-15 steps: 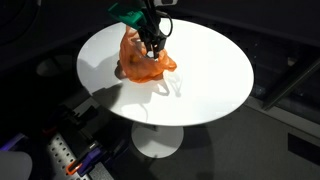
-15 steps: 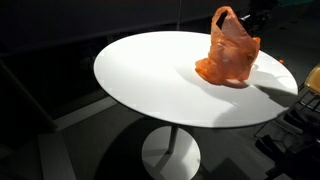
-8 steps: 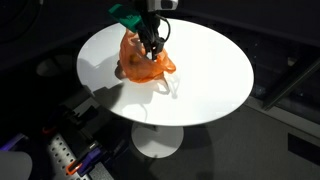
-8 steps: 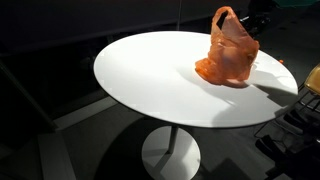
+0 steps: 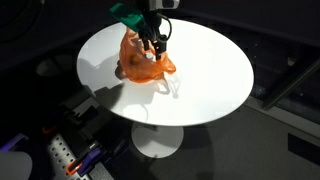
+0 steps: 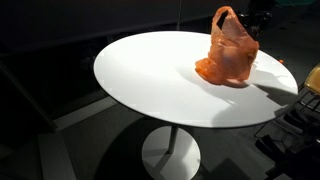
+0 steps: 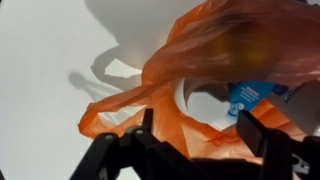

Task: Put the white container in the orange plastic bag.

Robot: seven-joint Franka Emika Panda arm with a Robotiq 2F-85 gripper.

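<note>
White container [image 7: 250,98], there it is: in the wrist view a white body with a blue label [image 7: 258,93] shows down through the mouth of the orange plastic bag [image 7: 230,40], sitting inside it and partly veiled by the thin orange film. How it lies in there, upright or tipped, I cannot tell. The bag slumps around it, crumpled, and one handle loop [image 7: 125,105] trails out flat across the white surface. My pincer [image 7: 197,122] hangs right over the opening, released: both dark fingers [image 7: 255,135] stand wide apart at the bottom of the wrist view and nothing is clasped between them. In an exterior view the pincer [image 5: 155,42] sits just above the top of the bag [image 5: 142,60], fingertips down at its upper folds; whether they touch the plastic I cannot tell. The bag rests on the round white counter [image 5: 210,70], off toward one edge rather than in the middle. In an exterior view the bag [image 6: 230,55] stands with a handle poking up, the counter [image 6: 150,80] spreading out bare beside it on a white pedestal [image 6: 170,150], with dark surroundings all round.
</note>
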